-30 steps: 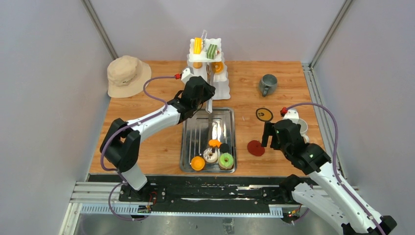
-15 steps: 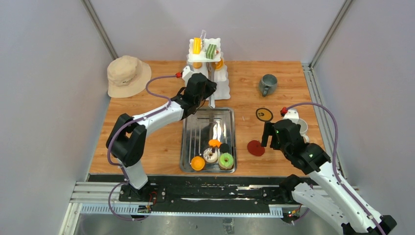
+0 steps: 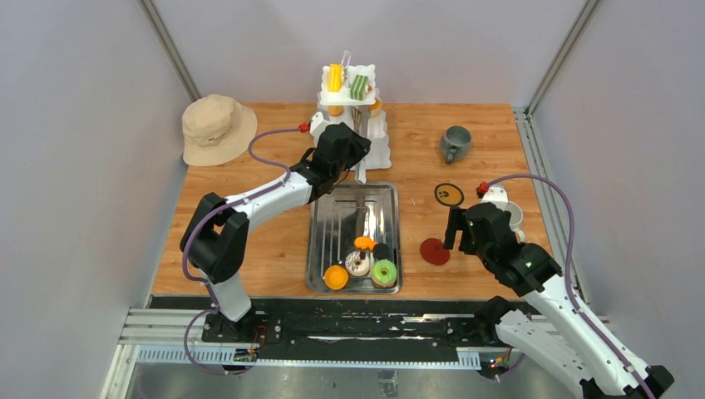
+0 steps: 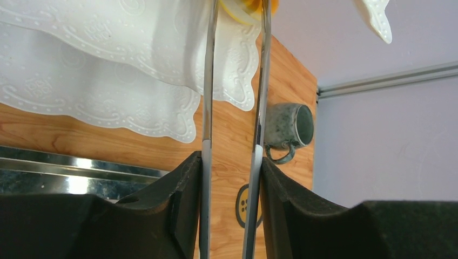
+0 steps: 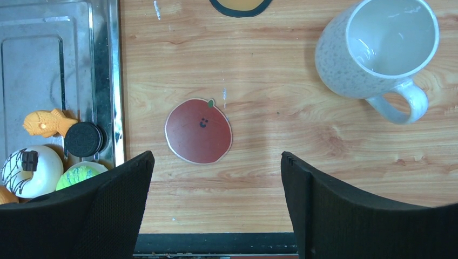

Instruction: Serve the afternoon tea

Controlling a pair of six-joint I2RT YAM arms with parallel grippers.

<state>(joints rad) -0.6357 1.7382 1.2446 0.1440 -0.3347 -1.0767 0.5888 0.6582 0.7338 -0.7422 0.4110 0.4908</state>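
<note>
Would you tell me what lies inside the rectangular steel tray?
Near end: orange fish pastry, black cookie, white donut, green donut, orange round pastry. Left arm hides the tray's far corner.

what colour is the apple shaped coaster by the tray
The coaster is dark red, with a small green leaf; clearest in the right wrist view.

On the tabletop (image 3: pixel 249 241) the tray (image 3: pixel 332 220) lies in the middle toward the near edge, with a cluster of pastries (image 3: pixel 362 264) in its near end. Behind it stands the tiered stand (image 3: pixel 380 150), bearing more pastries (image 3: pixel 347 81) on top. The left tool (image 4: pixel 231 162), with tongs (image 4: pixel 209 81) between its fingers, sits between tray and stand. The hat (image 3: pixel 215 127) lies far left and the far mug (image 3: pixel 456 143) far right, while the farther coaster (image 3: pixel 450 194) and nearer coaster (image 3: pixel 434 250) lie between the tray and the near mug (image 5: pixel 378 48).
</note>
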